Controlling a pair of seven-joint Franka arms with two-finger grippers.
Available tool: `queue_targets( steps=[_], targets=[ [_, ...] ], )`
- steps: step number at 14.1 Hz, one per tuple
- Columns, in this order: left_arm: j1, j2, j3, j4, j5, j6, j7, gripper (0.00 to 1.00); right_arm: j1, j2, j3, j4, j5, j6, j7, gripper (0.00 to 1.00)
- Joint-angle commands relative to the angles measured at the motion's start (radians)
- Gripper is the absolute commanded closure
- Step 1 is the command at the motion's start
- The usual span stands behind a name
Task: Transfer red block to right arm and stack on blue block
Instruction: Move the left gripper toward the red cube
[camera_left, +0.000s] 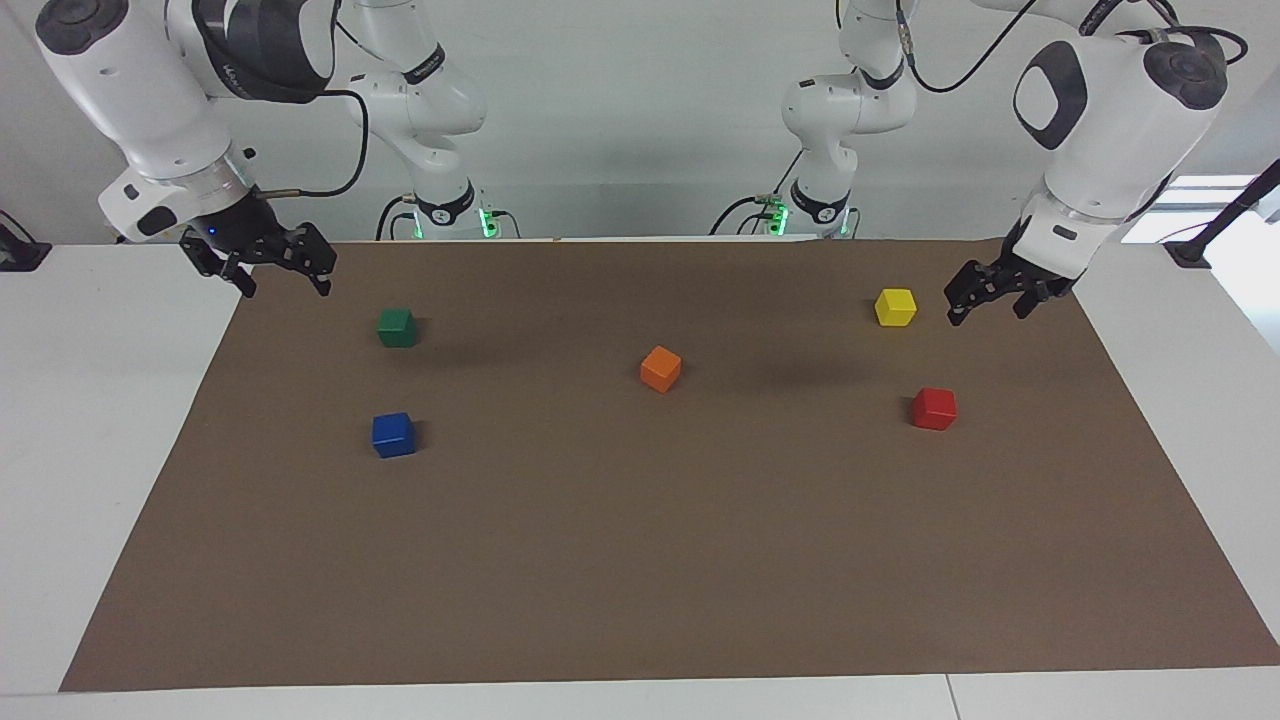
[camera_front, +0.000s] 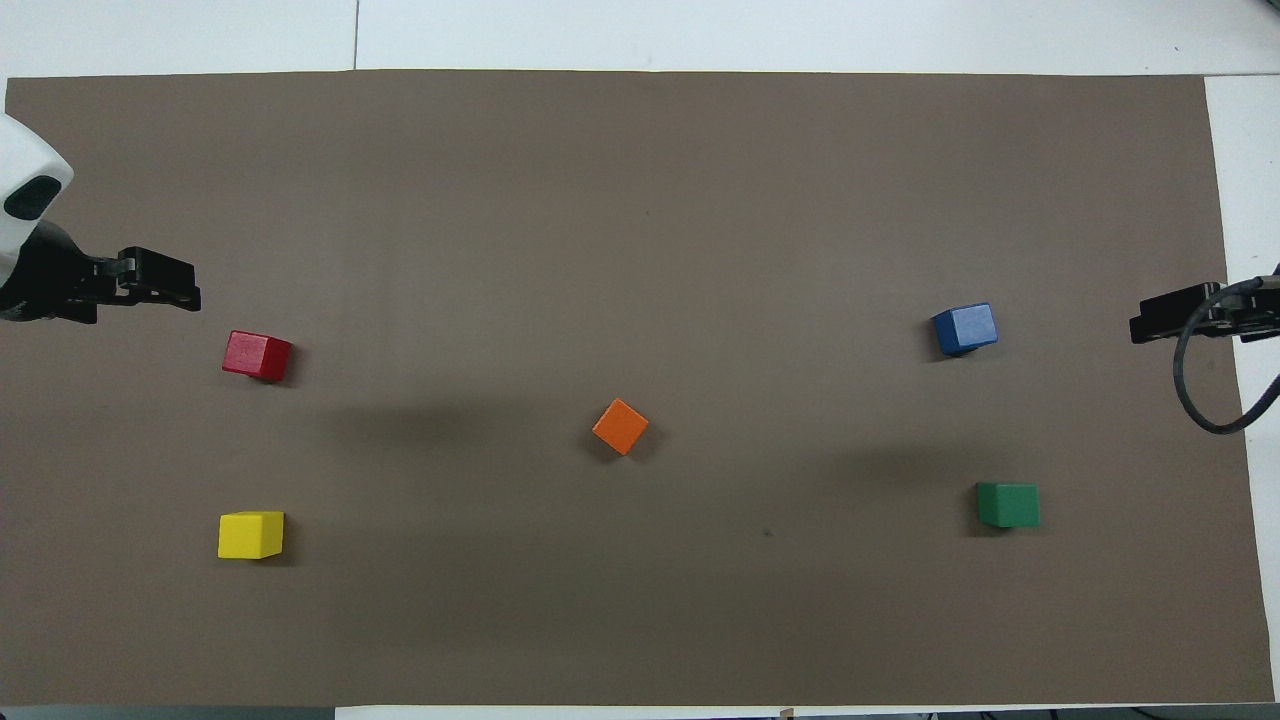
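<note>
Table: white tabletop (camera_left: 100, 420) carrying everything else, its bare surface showing around the mat at both arms' ends.
Mat: large flat brown paper sheet (camera_left: 640, 560) spread over most of the table; all five cubes sit on it, well apart from one another.
Right arm: white jointed robot arm (camera_left: 130, 90) with black patches, silver wrist ring and a tiny blue wrist light, waiting above its own side edge of the mat.
Left arm: similar white jointed robot arm (camera_left: 1110, 110), bent down over the mat's edge at its own end.
Right gripper: black two-finger gripper (camera_left: 283, 285), raised over the mat's side edge near the blue cube, fingers spread apart and gripping nothing; its tip shows at the edge of the overhead view (camera_front: 1160, 322).
Left gripper: black two-finger gripper (camera_left: 988, 305), in the air near the red cube, fingers parted and empty, touching no cube; in the overhead view (camera_front: 165, 292) it sits close to the red block.
Red block: small bright red cube (camera_left: 934, 408) (camera_front: 257, 355), flat on the mat toward the left arm's end, farther from the robots than the yellow cube, untouched.
Blue block: small dark blue cube (camera_left: 394, 434) (camera_front: 965, 329), on the mat toward the right arm's end, farther from the robots than the green cube, nothing on top.
Orange cube: small orange cube (camera_left: 661, 368), near the mat's middle, turned cornerwise.
Yellow cube: small yellow cube (camera_left: 895, 306), toward the left arm's end.
Green cube: small dark green cube (camera_left: 397, 327), toward the right arm's end.
</note>
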Motion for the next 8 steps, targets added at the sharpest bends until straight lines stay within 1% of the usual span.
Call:
queue_targets(
  steps=[1,3,5,6,8],
  targets=[
    [0.001,-0.055,0.005,-0.123,0.006,0.120,0.015,0.00,-0.010,-0.001,0.007,0.001,0.013,-0.013,0.000,0.00],
    [0.003,-0.037,0.007,-0.144,0.007,0.149,0.106,0.00,-0.010,-0.001,0.007,0.001,0.013,-0.013,-0.002,0.00],
    [0.015,-0.035,0.008,-0.196,0.007,0.200,0.156,0.00,-0.010,-0.002,0.007,-0.002,0.013,-0.013,0.000,0.00],
    [0.017,-0.034,0.008,-0.201,0.008,0.211,0.173,0.00,-0.010,-0.001,0.007,-0.002,0.013,-0.013,0.001,0.00],
    [0.015,-0.026,0.005,-0.204,0.075,0.221,0.246,0.00,-0.010,-0.001,0.007,-0.002,0.013,-0.011,0.005,0.00]
  ],
)
